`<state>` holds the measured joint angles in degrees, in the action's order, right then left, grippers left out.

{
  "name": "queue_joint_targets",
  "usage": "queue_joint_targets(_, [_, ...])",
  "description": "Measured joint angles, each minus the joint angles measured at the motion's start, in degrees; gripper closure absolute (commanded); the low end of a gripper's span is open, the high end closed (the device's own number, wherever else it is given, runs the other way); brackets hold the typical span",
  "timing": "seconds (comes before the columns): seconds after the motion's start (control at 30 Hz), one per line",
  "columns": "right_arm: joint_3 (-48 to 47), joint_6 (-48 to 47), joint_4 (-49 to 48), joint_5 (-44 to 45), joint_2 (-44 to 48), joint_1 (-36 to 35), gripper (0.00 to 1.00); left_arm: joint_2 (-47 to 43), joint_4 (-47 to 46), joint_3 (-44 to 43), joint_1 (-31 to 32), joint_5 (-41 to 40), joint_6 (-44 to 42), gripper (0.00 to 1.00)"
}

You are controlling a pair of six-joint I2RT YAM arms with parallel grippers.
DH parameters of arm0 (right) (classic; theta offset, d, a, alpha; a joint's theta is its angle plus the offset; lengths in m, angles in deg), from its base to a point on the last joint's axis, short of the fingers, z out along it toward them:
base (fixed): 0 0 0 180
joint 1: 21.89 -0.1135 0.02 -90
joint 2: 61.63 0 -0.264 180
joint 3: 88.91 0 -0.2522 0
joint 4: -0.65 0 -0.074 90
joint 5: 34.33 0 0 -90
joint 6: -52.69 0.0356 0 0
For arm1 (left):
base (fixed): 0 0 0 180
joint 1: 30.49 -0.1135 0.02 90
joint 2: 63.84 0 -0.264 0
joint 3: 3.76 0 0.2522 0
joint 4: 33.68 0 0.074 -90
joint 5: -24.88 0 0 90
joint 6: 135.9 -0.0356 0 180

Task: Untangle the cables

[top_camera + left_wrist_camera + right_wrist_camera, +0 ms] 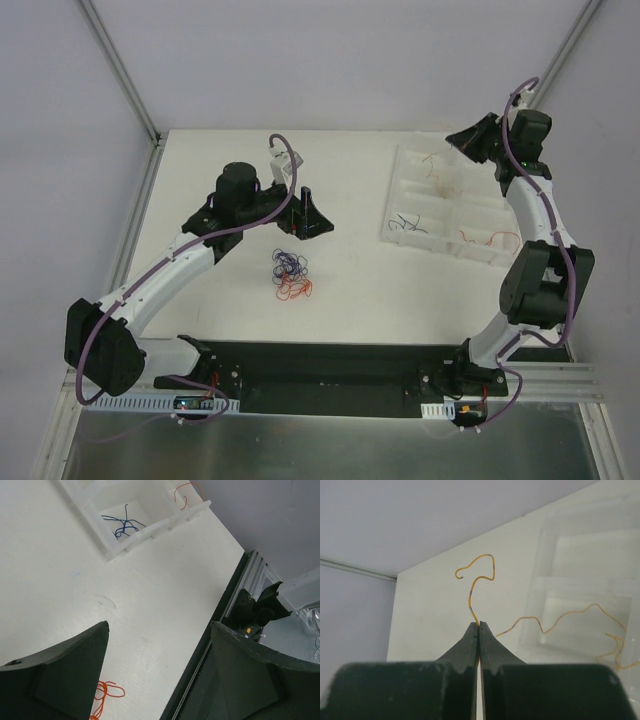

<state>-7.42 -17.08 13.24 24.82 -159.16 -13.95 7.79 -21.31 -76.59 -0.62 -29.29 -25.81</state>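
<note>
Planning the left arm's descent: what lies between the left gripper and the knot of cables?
Nothing: the top view shows only bare table between the open left gripper and the knot of cables.

Robotics lab cell: white table (360, 300) boxed in by plain grey panels (350, 60) on aluminium framing (120, 70); left arm (170, 275) and right arm (535, 215) bolted to black base plate (330, 365).

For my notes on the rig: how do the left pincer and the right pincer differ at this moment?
The left pincer is open and empty; the right pincer is shut on a yellow wire. The left hangs by the tangled cables mid-table; the right is by the white tray. Both are dark, two-fingered.
</note>
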Motion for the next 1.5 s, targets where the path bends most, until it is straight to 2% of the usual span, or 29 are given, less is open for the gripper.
queue_joint_targets(0.17, [6.95,-5.95,3.39,1.64,4.74,-0.28,1.0,0.37,0.04,0.0,0.0,0.13,0.09,0.18])
queue_joint_targets(0.3, [8.94,-12.72,8.52,4.31,5.86,-1.33,1.0,0.37,0.0,0.0,0.0,0.61,0.35,0.18])
queue_joint_targets(0.4, [7.63,-17.55,14.95,7.04,4.04,-3.3,0.99,0.44,-0.02,0.0,0.0,1.22,0.59,0.18])
queue_joint_targets(0.57, [-1.18,-22.21,23.8,13.09,-4.81,-6.49,1.0,1.07,-0.09,0.0,0.0,1.64,1.4,0.18])
queue_joint_targets(0.9, [-16.72,-18.91,32.17,30.32,-19.28,-7.61,1.0,1.38,-0.17,0.0,0.0,1.64,1.6,0.19])
queue_joint_targets(1.13, [-18.03,-11.87,33.57,36.46,-24.09,-7.96,0.99,1.4,-0.24,0.0,0.0,1.62,1.6,0.18])
queue_joint_targets(1.33, [-18.23,-9.16,32.96,39.28,-24.48,-10.05,0.87,1.44,-0.28,0.0,-0.37,1.62,1.66,0.18])
queue_joint_targets(1.5, [-19.82,-8.94,33.35,39.65,-26.34,-11.43,0.63,1.44,-0.35,0.0,-0.37,1.62,1.66,0.18])
